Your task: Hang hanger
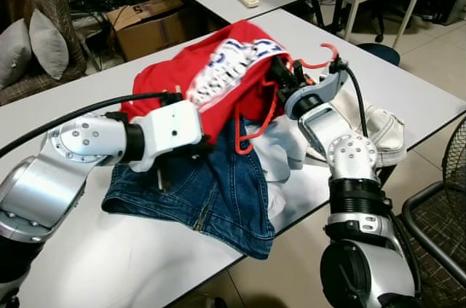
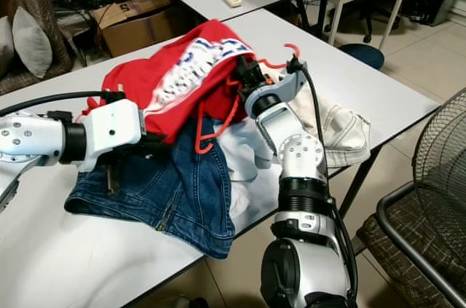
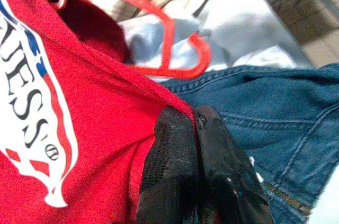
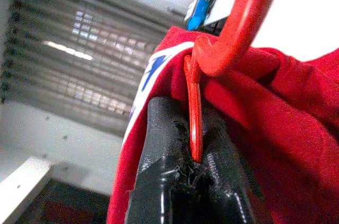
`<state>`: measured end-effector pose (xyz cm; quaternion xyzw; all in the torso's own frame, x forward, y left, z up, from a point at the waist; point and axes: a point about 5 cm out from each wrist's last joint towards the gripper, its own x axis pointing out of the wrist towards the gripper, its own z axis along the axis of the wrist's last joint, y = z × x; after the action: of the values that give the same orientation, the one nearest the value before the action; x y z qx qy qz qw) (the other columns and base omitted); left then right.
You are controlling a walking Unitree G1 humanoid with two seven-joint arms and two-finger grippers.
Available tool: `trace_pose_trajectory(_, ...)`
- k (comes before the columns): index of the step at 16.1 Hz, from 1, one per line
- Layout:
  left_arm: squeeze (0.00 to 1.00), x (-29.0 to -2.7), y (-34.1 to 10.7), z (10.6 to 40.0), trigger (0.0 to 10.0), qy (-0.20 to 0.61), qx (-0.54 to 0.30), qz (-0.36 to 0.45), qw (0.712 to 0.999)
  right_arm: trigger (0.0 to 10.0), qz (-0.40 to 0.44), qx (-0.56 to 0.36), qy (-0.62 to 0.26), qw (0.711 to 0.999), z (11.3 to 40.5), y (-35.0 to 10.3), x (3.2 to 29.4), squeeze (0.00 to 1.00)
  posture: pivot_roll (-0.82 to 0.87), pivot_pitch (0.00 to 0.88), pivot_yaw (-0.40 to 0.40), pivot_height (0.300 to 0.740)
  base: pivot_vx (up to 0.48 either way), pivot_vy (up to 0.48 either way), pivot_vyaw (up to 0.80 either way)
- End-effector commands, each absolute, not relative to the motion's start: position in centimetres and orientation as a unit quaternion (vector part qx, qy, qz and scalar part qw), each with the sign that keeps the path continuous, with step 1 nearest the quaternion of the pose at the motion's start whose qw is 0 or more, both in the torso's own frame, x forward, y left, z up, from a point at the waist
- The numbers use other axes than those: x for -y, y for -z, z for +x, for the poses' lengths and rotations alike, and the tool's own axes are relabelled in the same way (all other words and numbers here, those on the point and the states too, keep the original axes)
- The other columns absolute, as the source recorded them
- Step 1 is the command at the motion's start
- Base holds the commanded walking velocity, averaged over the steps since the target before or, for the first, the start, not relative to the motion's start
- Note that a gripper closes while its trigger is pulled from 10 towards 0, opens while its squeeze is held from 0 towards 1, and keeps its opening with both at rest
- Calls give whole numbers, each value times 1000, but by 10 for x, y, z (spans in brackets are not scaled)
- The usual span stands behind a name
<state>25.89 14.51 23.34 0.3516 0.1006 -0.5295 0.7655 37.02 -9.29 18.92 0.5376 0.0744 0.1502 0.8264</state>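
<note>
The left gripper point(image 3: 197, 128), reaching in over the blue jeans point(image 1: 218, 191) on the white table point(image 1: 109, 264), was clenched on the neckline of the red T-shirt point(image 1: 218, 75), its two black fingers point(image 3: 169, 171) pressed together with the fabric edge between them. The shirt lay bunched across the pile, its white lettering uppermost, with a white garment point(image 1: 280, 151) and a cream one point(image 1: 382, 129) beside and beneath it. The red hanger point(image 3: 169, 44) sat partly inside the shirt: one shoulder loop hung out below the neckline over the jeans, while the hook point(image 1: 329, 51) rose just above the right gripper point(image 4: 195, 155), which was closed on the hanger's thin neck at the collar, shirt cloth crowding both pads. Several risks followed from this arrangement. The neck was narrow and smooth, so the hanger could probably twist or slip in the right grip once lifted. The exposed shoulder suggested the shirt was not seated; pulling the neckline further might drag the garment off instead of over it. The loose loop could also catch the jeans and lift them with it.
</note>
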Motion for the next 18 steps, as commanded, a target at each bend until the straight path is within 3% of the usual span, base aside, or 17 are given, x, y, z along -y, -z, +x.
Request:
trace_pose_trajectory(1, 0, -145, -235, 252, 0, 552, -113, 347, 750, 10000, 585, -59, -185, 788, 371, -215, 51, 0, -89, 0, 159, 740, 0, 0, 0)
trace_pose_trajectory(3, 0, -144, -233, 251, 0, 558, -119, 345, 746, 10000, 597, -57, -185, 779, 373, -218, 47, 0, -88, 0, 155, 740, 0, 0, 0)
trace_pose_trajectory(5, 0, -145, -225, 255, 0, 541, -122, 360, 750, 10000, 630, -53, -206, 747, 373, -226, 38, 0, -87, 0, 151, 740, 0, 0, 0)
trace_pose_trajectory(7, 0, -144, -225, 261, 0, 521, -112, 357, 767, 10000, 636, -51, -224, 737, 372, -229, 34, 0, -87, 0, 150, 740, 0, 0, 0)
trace_pose_trajectory(10, 0, -133, -230, 257, 0, 550, -90, 317, 768, 10000, 651, -55, -223, 723, 373, -229, 32, 0, -83, 0, 142, 740, 0, 0, 0)
trace_pose_trajectory(12, 0, -112, -244, 249, 0, 598, -47, 241, 763, 10000, 624, -55, -227, 746, 374, -227, 29, 0, -79, 0, 140, 740, 0, 0, 0)
trace_pose_trajectory(15, 0, -95, -247, 240, 0, 640, -32, 194, 743, 10000, 638, -54, -219, 737, 377, -228, 28, 0, -74, 0, 136, 740, 0, 0, 0)
trace_pose_trajectory(18, 0, -93, -237, 247, 0, 627, -55, 199, 751, 10000, 649, -52, -224, 726, 378, -231, 27, 0, -72, 0, 134, 740, 0, 0, 0)
